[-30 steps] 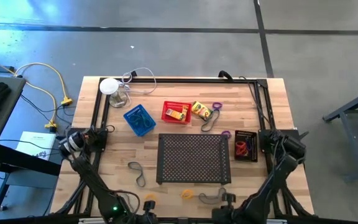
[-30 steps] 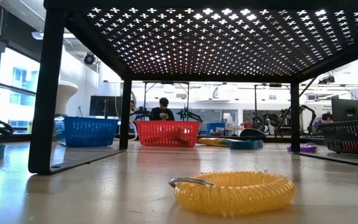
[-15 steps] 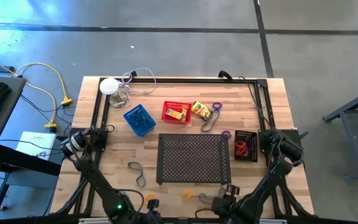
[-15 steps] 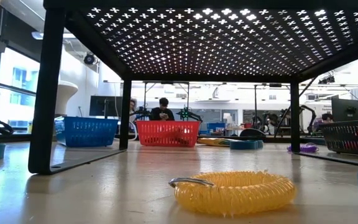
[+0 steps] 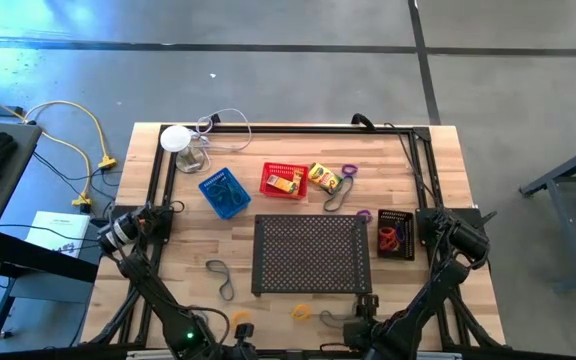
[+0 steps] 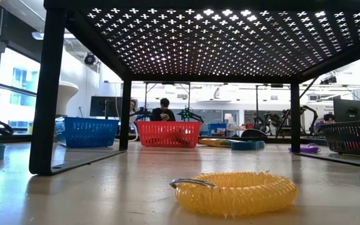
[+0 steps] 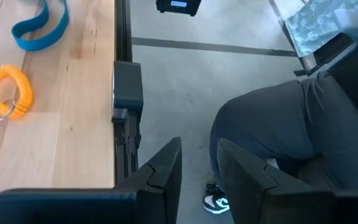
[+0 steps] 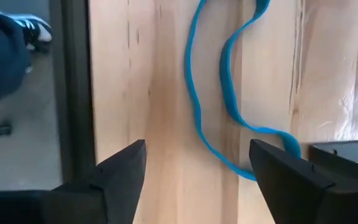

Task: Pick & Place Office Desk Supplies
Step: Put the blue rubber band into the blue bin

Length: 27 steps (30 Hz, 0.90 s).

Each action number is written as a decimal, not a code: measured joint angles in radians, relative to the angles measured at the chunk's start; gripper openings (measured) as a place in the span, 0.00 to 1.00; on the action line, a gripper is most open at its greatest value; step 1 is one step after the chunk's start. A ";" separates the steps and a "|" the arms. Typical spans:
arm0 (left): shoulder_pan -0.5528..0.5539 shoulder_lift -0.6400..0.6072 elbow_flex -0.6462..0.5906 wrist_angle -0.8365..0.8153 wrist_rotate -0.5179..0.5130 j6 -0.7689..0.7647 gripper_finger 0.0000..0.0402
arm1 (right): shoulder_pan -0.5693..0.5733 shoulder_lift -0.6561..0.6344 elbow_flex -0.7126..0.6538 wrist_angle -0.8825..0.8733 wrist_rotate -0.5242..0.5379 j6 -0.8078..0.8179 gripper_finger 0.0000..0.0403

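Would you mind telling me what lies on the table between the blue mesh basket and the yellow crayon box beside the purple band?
In the high view, the red mesh basket sits between the blue mesh basket and the yellow crayon box, with another yellow box inside it.

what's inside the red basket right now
In the red basket lies one yellow crayon box, seen from above. The basket floor under the box is covered, so anything beneath it cannot be seen.

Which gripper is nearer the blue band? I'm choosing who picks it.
Right. The right gripper hovers directly over the blue band, jaws open. The left gripper is beyond the table edge, farther off.
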 joint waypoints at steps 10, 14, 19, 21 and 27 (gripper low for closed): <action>0.001 0.000 0.000 0.000 -0.002 0.000 0.24 | 0.002 -0.005 -0.089 0.037 0.008 -0.011 0.61; 0.001 0.000 0.000 0.000 -0.002 0.008 0.24 | -0.001 -0.010 -0.124 0.088 0.000 -0.096 0.57; 0.001 0.000 0.000 0.000 -0.006 0.009 0.24 | -0.019 -0.010 -0.137 0.156 -0.053 -0.158 0.48; 0.001 0.000 0.000 0.000 -0.006 0.009 0.24 | -0.030 -0.009 -0.138 0.171 -0.079 -0.159 0.42; 0.001 0.000 0.000 0.000 -0.006 0.010 0.24 | -0.048 -0.007 -0.138 0.189 -0.080 -0.188 0.17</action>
